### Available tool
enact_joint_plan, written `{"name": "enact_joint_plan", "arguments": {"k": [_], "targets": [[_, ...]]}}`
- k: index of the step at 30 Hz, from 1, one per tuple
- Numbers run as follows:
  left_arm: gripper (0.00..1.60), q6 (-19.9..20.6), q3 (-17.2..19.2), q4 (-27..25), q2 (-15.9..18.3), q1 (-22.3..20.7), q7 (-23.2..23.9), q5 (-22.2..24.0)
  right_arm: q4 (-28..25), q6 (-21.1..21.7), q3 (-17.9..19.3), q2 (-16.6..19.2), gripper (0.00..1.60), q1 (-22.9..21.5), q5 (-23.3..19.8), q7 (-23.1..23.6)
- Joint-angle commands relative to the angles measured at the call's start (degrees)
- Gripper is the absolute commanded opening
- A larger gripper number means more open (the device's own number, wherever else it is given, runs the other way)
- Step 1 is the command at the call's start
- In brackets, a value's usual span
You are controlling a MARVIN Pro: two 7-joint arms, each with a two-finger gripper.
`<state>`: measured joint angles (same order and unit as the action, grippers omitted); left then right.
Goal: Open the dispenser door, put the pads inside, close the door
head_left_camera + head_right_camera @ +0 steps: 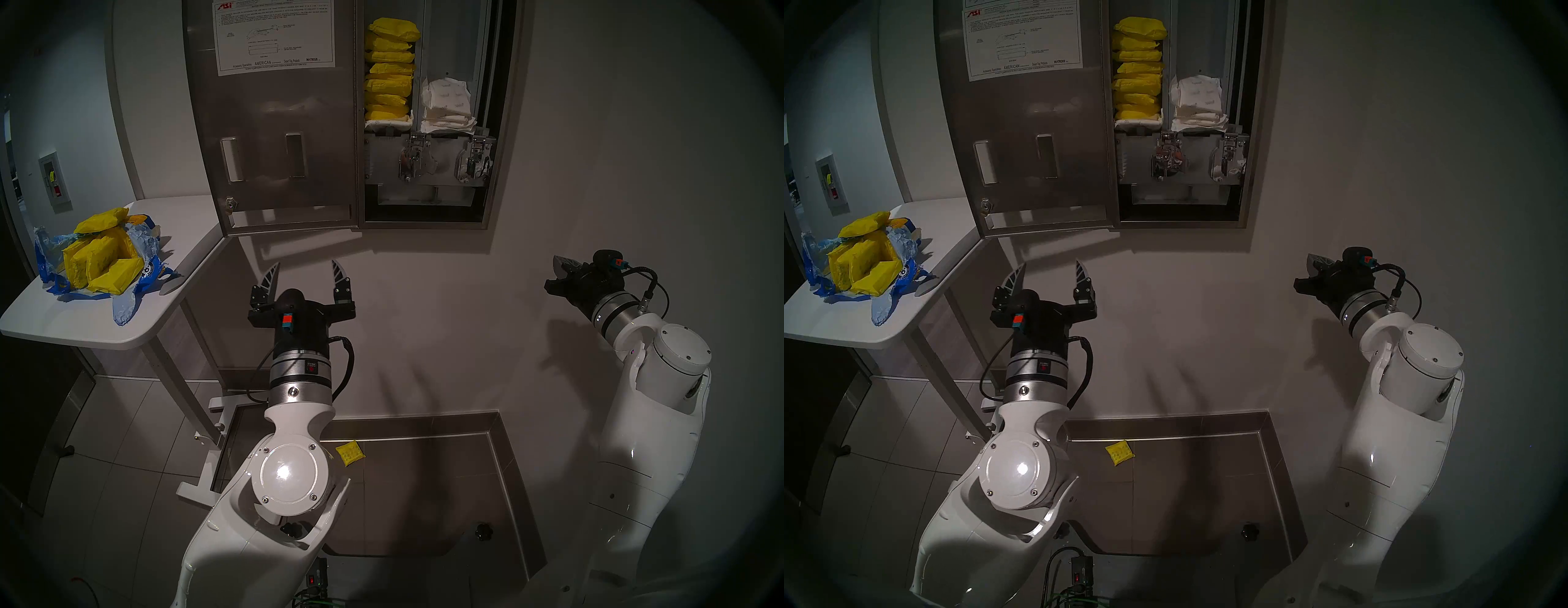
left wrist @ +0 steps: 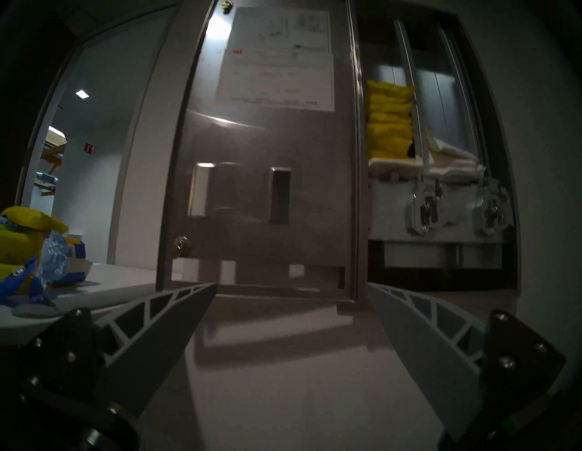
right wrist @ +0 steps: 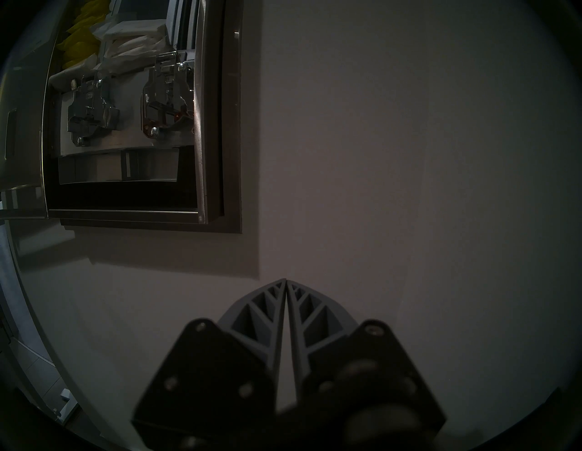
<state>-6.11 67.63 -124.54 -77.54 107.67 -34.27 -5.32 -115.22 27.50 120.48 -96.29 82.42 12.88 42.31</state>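
Wall dispenser (image 1: 500, 127) open — yellow pads (image 1: 389, 70) stacked inside; left end effector (image 1: 304, 271) apart, empty.

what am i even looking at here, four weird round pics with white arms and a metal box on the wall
It is a two-armed robot facing a wall dispenser. Two pictures come from its head, looking down at its own arms; the other two come from a camera on each wrist. The dispenser door hangs open, with yellow pads stacked inside beside white packets. More pads lie in a torn plastic bag on the white table, and one lies on the floor. The left gripper has its fingers spread; the right gripper is shut. Neither holds anything.
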Motion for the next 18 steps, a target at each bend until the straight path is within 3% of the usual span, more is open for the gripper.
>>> {"name": "enact_joint_plan", "arguments": {"k": [1,9,18], "targets": [[1.60,-2.5,3.5,-6.9,1.9,3.7,-2.2,-0.6,-1.7,-0.5,-0.1,0.4,0.42,-1.1,-0.3,0.1],[1.60,-5.2,8.8,-12.9,2.7,7.5,-4.7,2.0,-1.6,-0.5,-0.1,0.4,0.42,-1.1,-0.3,0.0],[1.60,-8.7,17.3,-15.5,2.8,6.1,-7.2,5.7,-1.5,-0.5,-0.2,0.4,0.42,-1.1,-0.3,0.0]]}}
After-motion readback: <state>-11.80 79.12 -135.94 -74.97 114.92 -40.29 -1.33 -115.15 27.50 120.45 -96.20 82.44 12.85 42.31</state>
